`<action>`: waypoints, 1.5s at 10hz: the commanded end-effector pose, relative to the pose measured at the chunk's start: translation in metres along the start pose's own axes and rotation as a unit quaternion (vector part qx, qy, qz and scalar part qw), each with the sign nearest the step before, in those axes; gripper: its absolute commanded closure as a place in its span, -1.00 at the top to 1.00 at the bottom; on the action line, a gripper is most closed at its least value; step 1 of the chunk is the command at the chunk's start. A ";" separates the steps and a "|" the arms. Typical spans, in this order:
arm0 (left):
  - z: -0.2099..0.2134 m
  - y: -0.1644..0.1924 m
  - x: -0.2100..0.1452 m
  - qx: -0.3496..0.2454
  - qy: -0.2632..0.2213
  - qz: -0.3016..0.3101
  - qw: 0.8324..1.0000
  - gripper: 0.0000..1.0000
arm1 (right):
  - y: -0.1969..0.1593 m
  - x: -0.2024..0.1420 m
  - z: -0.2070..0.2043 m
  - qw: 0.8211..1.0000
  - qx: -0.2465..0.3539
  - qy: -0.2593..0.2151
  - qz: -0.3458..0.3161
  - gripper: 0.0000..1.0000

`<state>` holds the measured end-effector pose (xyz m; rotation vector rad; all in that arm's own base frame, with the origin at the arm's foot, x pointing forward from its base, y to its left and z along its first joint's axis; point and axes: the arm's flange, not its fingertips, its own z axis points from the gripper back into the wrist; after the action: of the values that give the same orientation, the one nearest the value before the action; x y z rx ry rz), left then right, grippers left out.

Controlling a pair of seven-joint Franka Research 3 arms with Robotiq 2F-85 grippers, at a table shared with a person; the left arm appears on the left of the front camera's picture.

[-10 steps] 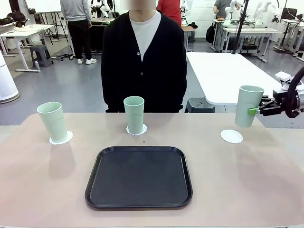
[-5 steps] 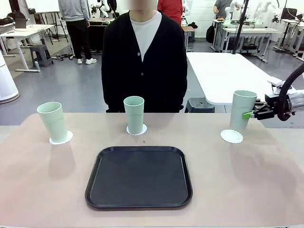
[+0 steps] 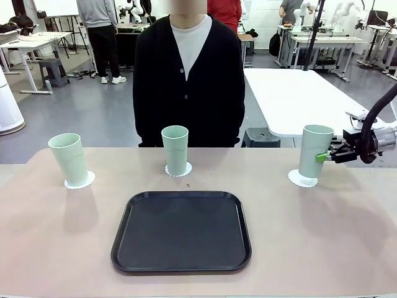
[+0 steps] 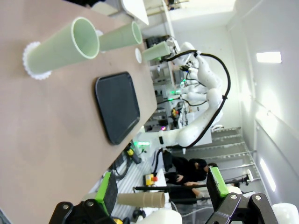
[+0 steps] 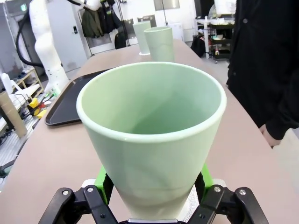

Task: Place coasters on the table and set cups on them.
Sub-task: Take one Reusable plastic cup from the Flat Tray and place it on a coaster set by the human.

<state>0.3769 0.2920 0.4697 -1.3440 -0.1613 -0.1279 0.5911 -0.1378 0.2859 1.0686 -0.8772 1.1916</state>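
Observation:
Three mint-green cups stand along the far side of the table point(image 3: 56, 248). The left cup point(image 3: 68, 158) rests on its coaster point(image 3: 80, 181), and so does the middle cup point(image 3: 175, 149) on a second coaster point(image 3: 178, 170). My right gripper point(image 3: 322, 157) is shut on the right cup point(image 3: 314, 151), whose base is at the third coaster point(image 3: 302, 179). The right wrist view shows that cup point(image 5: 154, 135) clamped between the green pads of the right gripper point(image 5: 154, 179), with the coaster's edge point(image 5: 217, 183) peeking out below. My left gripper point(image 4: 161, 184) is open, off the table's edge.
A large black tray point(image 3: 182, 231) lies at the table's middle front. A person in a black cardigan point(image 3: 188, 74) stands at the far side behind the middle cup, a hand point(image 5: 268, 135) hanging near the table edge. A white table point(image 3: 298, 99) stands behind on the right.
My right gripper has carried the right cup left and downward, from hanging beside the third coaster to standing over it. The other two cups and the tray have not moved.

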 end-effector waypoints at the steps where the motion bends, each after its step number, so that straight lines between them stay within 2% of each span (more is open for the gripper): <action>1: 0.001 -0.002 0.000 0.001 -0.005 0.002 1.000 1.00 | 0.003 -0.006 -0.004 1.000 0.015 0.010 0.009 0.68; 9: 0.001 -0.002 0.000 0.001 -0.005 0.002 1.000 1.00 | -0.006 -0.011 -0.012 0.998 0.029 -0.021 0.046 0.68; 15: 0.001 -0.002 0.000 0.001 -0.005 0.002 1.000 1.00 | -0.023 -0.016 -0.014 0.998 0.022 -0.027 0.050 0.68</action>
<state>0.3769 0.2920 0.4697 -1.3440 -0.1613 -0.1279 0.6017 -0.1288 0.2617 1.0963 -0.9224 1.2814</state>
